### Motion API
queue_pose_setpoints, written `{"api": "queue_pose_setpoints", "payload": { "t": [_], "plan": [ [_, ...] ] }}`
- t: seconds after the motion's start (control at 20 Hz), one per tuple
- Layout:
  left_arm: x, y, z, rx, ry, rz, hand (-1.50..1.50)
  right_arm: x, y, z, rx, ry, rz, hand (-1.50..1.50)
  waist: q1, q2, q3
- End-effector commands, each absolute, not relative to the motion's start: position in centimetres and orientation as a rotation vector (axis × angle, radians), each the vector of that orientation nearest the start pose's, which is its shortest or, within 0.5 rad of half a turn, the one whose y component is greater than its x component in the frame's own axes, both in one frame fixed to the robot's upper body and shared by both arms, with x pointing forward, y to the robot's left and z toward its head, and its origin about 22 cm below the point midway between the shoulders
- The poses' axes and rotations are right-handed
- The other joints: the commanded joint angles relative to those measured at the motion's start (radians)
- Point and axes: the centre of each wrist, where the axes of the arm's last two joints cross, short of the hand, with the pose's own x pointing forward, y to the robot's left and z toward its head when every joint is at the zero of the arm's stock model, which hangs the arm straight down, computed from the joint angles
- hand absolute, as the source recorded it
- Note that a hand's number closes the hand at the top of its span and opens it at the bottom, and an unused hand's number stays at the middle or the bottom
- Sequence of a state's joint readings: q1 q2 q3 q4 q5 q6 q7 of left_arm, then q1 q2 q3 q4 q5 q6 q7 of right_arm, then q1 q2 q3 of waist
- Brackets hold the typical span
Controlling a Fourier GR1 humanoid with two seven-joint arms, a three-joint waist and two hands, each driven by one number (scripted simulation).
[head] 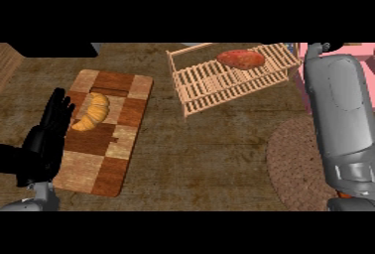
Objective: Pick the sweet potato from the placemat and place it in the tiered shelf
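The reddish-brown sweet potato (240, 58) lies on the upper tier of the wooden slatted tiered shelf (219, 87) at the back, with no hand touching it. The round woven placemat (293, 158) at the right has a sliver of a red-orange tomato showing on it, mostly hidden by my right forearm. My right forearm (341, 114) stretches up the right side, over the placemat's edge and beside the shelf; its hand is past the view's top edge. My left hand (45, 136) rests open at the left edge, fingers straight and pointing up.
A patchwork wooden cutting board (110, 149) lies on the left of the counter with a croissant (93, 112) on it, just right of my left hand. A pink object (362, 57) shows at the top right corner behind my right forearm.
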State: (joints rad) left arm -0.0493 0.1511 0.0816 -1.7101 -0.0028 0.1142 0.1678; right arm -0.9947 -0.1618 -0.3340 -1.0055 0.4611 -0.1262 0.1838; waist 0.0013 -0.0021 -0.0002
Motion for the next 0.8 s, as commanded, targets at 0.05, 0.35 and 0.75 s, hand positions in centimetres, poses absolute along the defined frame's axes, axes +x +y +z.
{"api": "queue_pose_setpoints", "payload": {
  "t": [0.05,0.35,0.75],
  "plan": [
    [25.3,26.5,4.7,0.256,-1.599,0.041,0.0,41.5,-26.1,23.3,-0.548,-1.739,0.021,-1.5,-0.016,-0.003,0.0],
    [25.9,27.0,5.3,0.246,-1.617,0.061,0.0,38.0,-35.3,22.9,-0.59,-1.67,-0.063,-1.5,-0.014,0.0,0.0],
    [26.4,26.5,6.7,0.247,-1.612,0.059,0.0,35.0,-43.1,23.2,-0.492,-1.667,-0.011,-1.5,-0.001,0.003,0.0]
  ]
}}
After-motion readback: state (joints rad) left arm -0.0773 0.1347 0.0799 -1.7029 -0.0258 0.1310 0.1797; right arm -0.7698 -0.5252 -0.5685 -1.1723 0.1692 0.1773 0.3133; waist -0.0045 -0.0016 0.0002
